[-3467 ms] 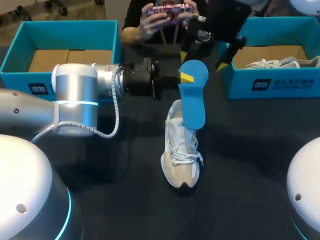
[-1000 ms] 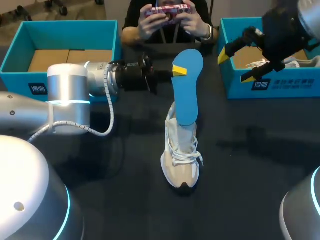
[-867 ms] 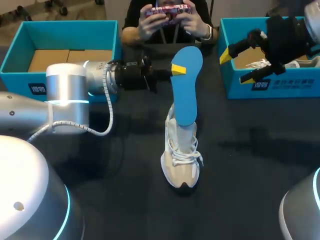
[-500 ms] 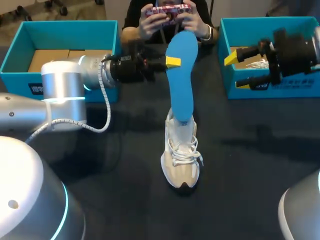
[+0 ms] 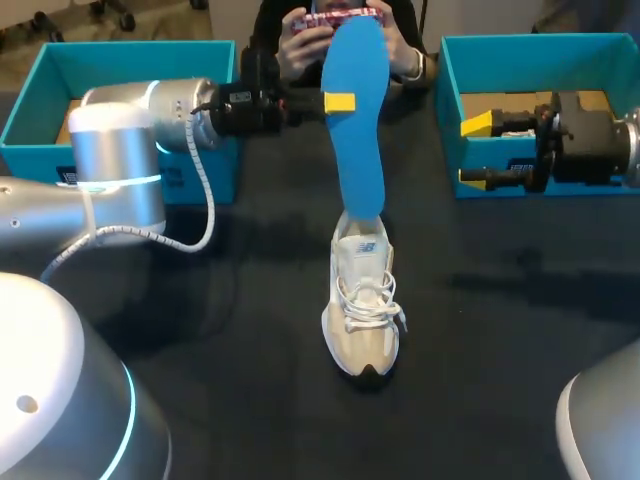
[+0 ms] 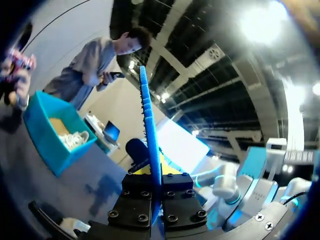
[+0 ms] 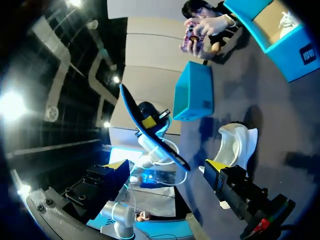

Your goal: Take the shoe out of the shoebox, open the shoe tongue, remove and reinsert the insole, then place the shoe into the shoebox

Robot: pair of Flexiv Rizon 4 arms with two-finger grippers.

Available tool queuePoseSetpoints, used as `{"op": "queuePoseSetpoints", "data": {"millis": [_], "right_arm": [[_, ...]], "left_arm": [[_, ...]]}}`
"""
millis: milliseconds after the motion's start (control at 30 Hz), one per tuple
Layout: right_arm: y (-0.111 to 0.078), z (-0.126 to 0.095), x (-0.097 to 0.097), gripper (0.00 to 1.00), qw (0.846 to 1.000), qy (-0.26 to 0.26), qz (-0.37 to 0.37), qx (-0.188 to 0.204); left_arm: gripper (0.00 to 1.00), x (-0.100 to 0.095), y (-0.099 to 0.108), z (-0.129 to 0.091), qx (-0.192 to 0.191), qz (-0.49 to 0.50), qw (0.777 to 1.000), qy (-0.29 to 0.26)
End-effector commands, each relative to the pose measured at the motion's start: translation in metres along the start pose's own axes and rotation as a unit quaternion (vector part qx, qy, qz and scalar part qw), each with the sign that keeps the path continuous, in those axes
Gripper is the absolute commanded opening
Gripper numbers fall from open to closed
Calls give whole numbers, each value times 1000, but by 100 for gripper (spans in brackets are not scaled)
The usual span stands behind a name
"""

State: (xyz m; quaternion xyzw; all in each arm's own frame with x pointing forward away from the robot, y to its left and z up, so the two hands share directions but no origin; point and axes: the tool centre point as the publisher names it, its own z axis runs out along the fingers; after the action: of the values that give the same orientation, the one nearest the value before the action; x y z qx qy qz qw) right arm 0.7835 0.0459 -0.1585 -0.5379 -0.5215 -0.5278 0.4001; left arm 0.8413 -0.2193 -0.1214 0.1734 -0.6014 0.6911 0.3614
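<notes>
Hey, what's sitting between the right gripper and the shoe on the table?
Nothing. In the head view, only bare black table separates the right gripper from the shoe.

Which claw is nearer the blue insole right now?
Left. The left claw grips the insole by its edge; the right claw sits open off to the side, by the right shoebox.
</notes>
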Motion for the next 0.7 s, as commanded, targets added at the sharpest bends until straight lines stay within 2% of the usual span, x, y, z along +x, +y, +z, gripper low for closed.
{"op": "queuePoseSetpoints", "data": {"millis": [33,133,200,267,367,400,500,533,567,600,700], "right_arm": [[-1,1,-2,100,1000,6,0,-2],[-1,1,-2,100,1000,6,0,-2],[-1,1,-2,100,1000,6,0,-2],[-1,1,-2,100,1000,6,0,-2],[-1,1,-2,100,1000,6,0,-2],[-1,1,-2,100,1000,6,0,-2],[-1,1,-2,100,1000,6,0,-2],[-1,1,-2,100,1000,6,0,-2],[-1,1,-2,100,1000,6,0,-2],[-1,1,-2,100,1000,6,0,-2],[-1,1,-2,100,1000,6,0,-2]], "left_arm": [[0,10,-7,-4,-25,134,990,-27],[0,13,-11,-5,-31,193,980,-33],[0,14,-15,-6,-57,284,956,-49],[0,14,-18,-6,-79,377,920,-65],[0,12,-20,-10,-89,521,845,-82],[0,10,-19,-11,-105,556,820,-86],[0,11,-21,-13,-87,610,783,-82],[0,12,-23,-14,-63,624,775,-81],[0,13,-25,-14,-46,624,776,-83],[0,15,-26,-15,-36,606,791,-80],[0,15,-26,-15,-36,606,791,-80]]}}
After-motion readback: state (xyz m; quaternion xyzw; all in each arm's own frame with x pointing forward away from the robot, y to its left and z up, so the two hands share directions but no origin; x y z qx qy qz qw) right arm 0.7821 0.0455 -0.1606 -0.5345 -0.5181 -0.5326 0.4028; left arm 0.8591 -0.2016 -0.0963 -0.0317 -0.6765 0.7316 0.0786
